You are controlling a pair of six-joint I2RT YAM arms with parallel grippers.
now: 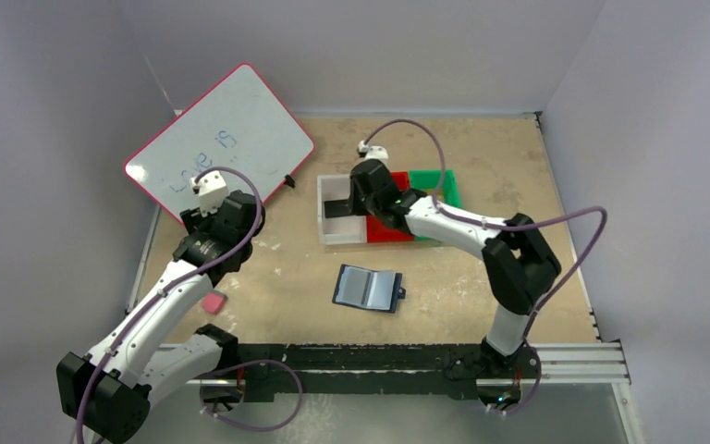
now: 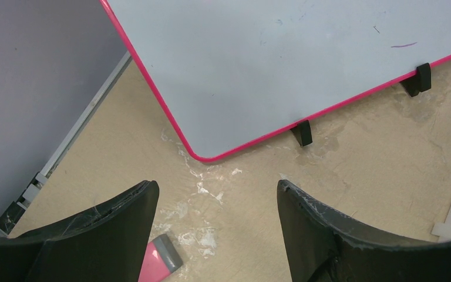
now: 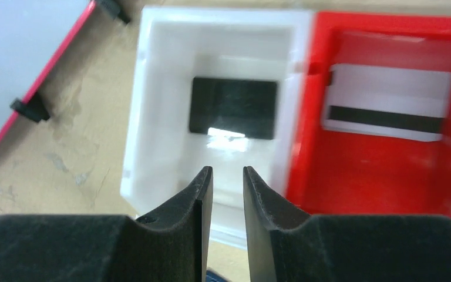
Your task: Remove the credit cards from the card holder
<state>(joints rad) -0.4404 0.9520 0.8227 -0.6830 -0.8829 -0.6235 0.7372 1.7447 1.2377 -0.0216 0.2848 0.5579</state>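
Right fingers (image 3: 202, 200) stand slightly parted, empty, above the white bin (image 3: 147, 117) holding one flat black card (image 3: 233, 108); left fingers (image 2: 123, 217) spread wide. One silver card (image 3: 387, 103) lies in the red bin (image 3: 381, 176); the navy wallet (image 1: 368, 288) lies open on the table (image 1: 481, 148).

You are looking at a robot lab test cell: plain grey partition walls (image 1: 46, 111) box in a worn tan tabletop (image 1: 481, 157), with two arms bolted to a black metal rail (image 1: 370, 356) at the near edge and purple cables (image 1: 555, 222) trailing.
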